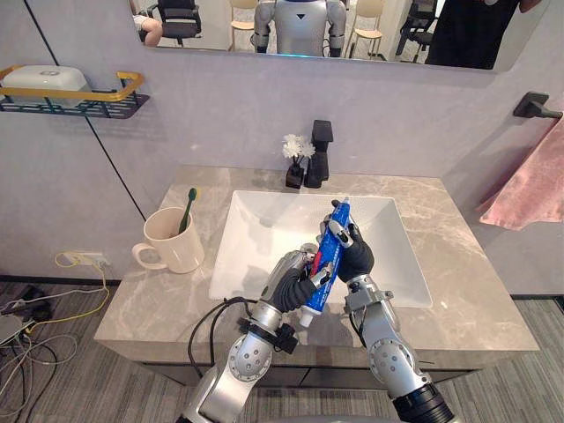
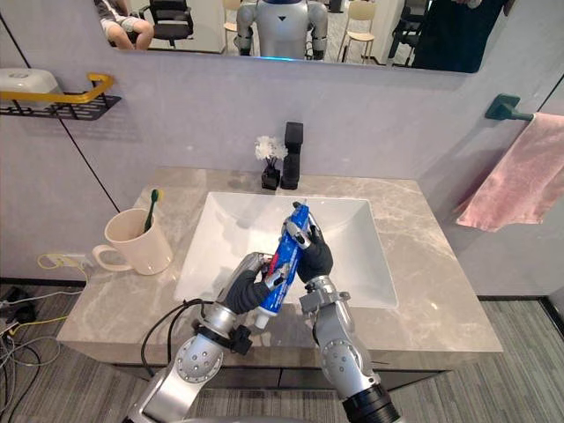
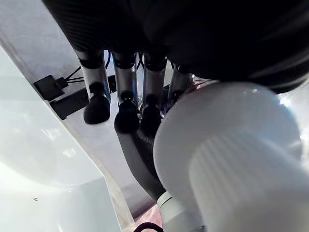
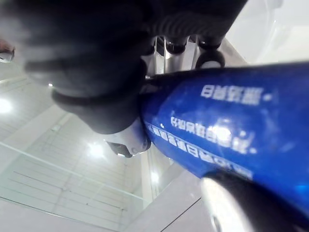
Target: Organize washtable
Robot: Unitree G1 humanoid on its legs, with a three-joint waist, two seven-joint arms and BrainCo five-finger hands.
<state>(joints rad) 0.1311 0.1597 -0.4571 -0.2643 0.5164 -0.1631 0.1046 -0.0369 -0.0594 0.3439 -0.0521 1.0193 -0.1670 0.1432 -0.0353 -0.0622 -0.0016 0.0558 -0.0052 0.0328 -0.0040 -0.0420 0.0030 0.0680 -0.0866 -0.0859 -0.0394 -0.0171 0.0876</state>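
holding the white sink (image 1: 264, 238), the stone counter (image 1: 458, 264) has a cup (image 1: 172, 242) at its left. above the sink's front edge the toothpaste tube (image 1: 328, 256) is slanted, left hand (image 1: 295, 282) clamped near its cap, right hand (image 1: 357, 256) clamped on its body. probably a handover: next, one hand must release.

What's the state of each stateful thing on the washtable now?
Blue toothpaste tube with white cap: capped, tilted, held above the white sink's front edge.
Left hand: shut on tube's cap end.
Right hand: shut on tube's upper part.
Cream mug: upright on grey marble counter, green toothbrush inside.
Black faucet: no water running.
Pink towel: hanging from black wall hook.
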